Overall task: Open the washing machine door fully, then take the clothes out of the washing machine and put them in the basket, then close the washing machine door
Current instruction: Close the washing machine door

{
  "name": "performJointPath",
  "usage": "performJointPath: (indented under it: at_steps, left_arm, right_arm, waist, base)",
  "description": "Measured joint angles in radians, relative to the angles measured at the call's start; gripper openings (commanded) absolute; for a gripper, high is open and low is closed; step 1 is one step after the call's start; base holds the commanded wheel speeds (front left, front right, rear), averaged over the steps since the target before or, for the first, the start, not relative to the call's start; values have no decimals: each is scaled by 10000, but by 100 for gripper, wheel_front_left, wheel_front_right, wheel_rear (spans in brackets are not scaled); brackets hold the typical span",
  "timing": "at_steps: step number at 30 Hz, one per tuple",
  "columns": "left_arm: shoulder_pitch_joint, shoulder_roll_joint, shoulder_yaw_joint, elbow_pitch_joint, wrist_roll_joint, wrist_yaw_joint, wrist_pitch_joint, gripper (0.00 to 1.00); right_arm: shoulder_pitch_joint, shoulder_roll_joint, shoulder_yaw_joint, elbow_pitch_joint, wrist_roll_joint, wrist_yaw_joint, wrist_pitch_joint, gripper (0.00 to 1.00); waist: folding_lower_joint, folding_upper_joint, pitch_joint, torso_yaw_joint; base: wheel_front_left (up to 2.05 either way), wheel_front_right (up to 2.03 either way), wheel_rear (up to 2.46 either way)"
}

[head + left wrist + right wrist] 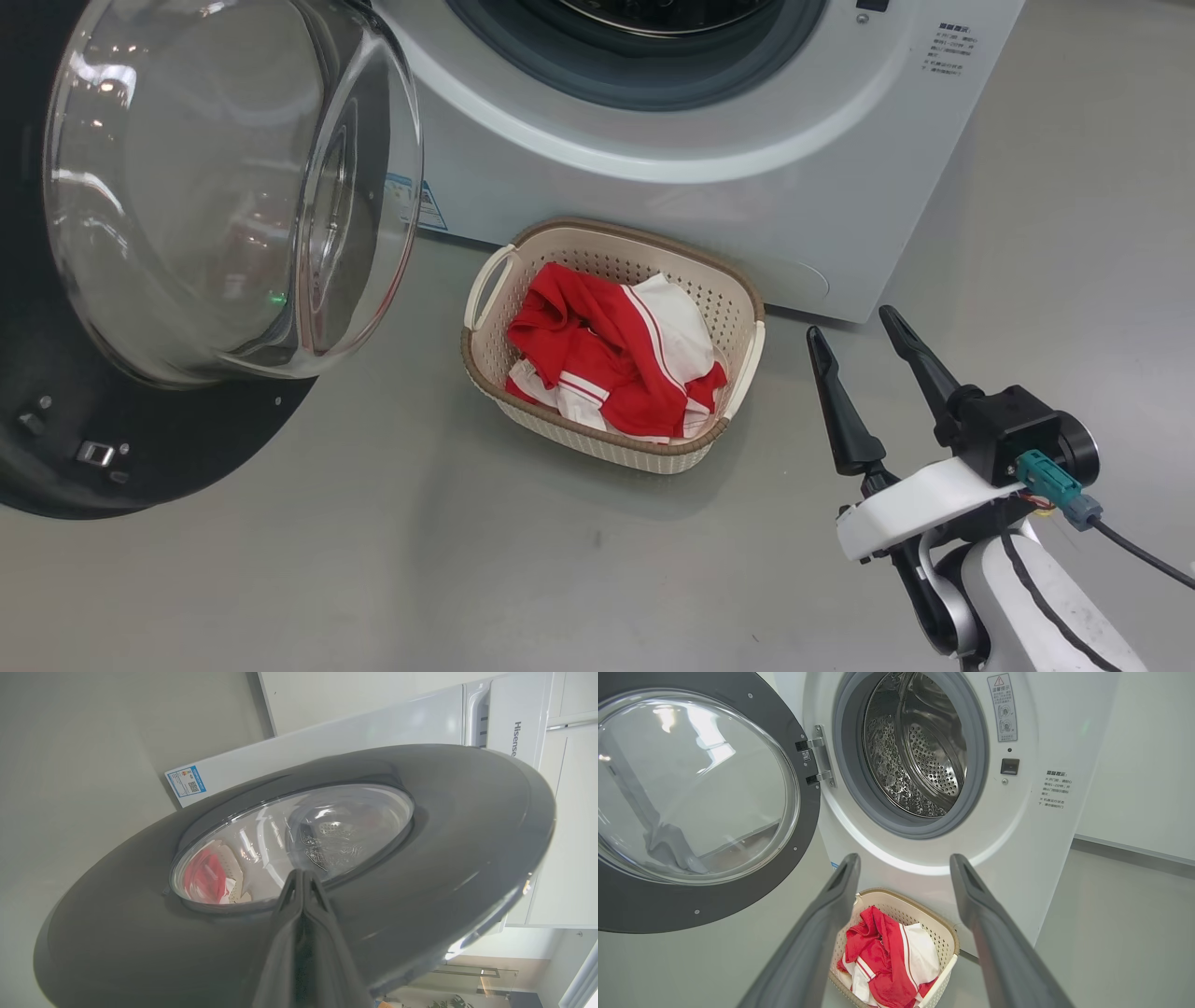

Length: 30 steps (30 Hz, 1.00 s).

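Grey floor [373, 579] ahead of my released right claw [850, 322] carries the basket [597, 257], clothes [597, 359] heaped inside, washing machine [709, 205] just beyond. My clenched left claw [302, 877] meets the open door [444, 835].

Red, white-striped clothes [616, 359]; cream, brown-rimmed basket [611, 238]; white washing machine [709, 168]; black-rimmed door [691, 905]

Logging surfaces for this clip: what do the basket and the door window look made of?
The basket looks like matte cream plastic, moulded with rows of holes. The door window seems clear glass or plastic: glossy, see-through, bright reflections.
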Motion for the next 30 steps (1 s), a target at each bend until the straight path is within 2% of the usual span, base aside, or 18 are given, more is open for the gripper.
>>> performJointPath:
  at_steps: [21,30]
  left_arm:
    - [662,-635,-307,-1181,-159,-84,654,0]
    - [833,-686,-357,-1636,-159,-67,752,0]
  right_arm:
    - [3,67,29,125,19,0,-88,100]
    - [3,75,36,174,21,0,-171,100]
  waist:
    - [0,0,-101,10]
    - [0,0,-141,-34]
  base:
    - [0,0,0]
    - [0,0,0]
